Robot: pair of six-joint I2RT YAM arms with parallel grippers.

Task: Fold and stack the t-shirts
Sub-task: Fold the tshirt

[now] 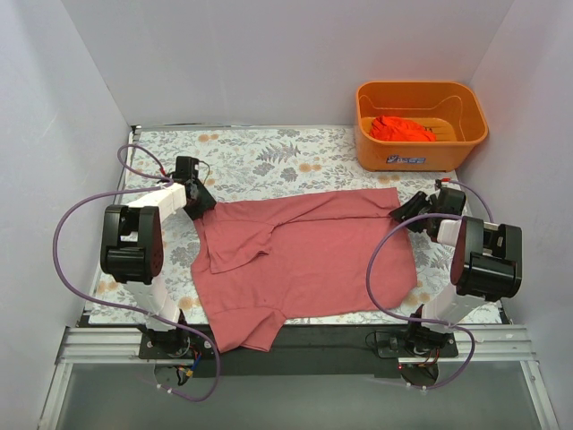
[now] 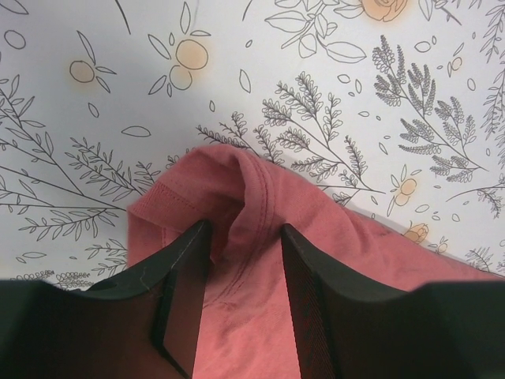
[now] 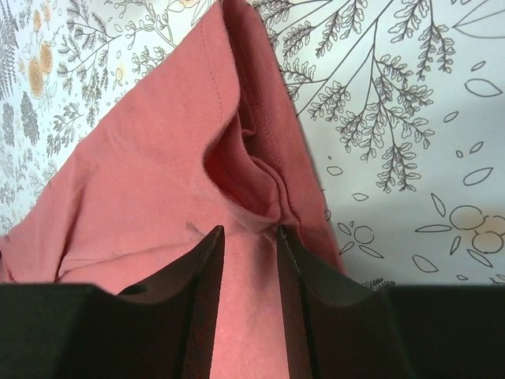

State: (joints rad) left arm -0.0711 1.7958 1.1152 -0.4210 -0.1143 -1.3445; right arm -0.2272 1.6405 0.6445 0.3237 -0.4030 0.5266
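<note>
**Q:** What lies nearest the arm bases?

**A:** The dusty pink-red cloth t-shirt (image 1: 313,260), spread mostly flat on the white floral-printed table cover (image 1: 269,157); its near left part reaches over the table's dark near edge; a flap lies folded over the body towards the left side.

**Q:** How do the two grippers stand?

**A:** The left gripper (image 1: 199,199) sits at the shirt's far left corner; in the left wrist view (image 2: 245,229) its black fingers (image 2: 185,292) are part open, with a clear gap between them, and a raised fold of the stitched edge lies in that gap. The right gripper (image 1: 403,215) sits at the far right corner; in the right wrist view (image 3: 249,233) its jaws are likewise part open, at a puckered ridge of the hem.

**Q:** And farther back?

**A:** The orange plastic basket (image 1: 412,152) stands at the table's far right corner, apart from the spread shirt; the brighter orange-red cloth t-shirt (image 1: 403,128) lies crumpled inside it.
</note>
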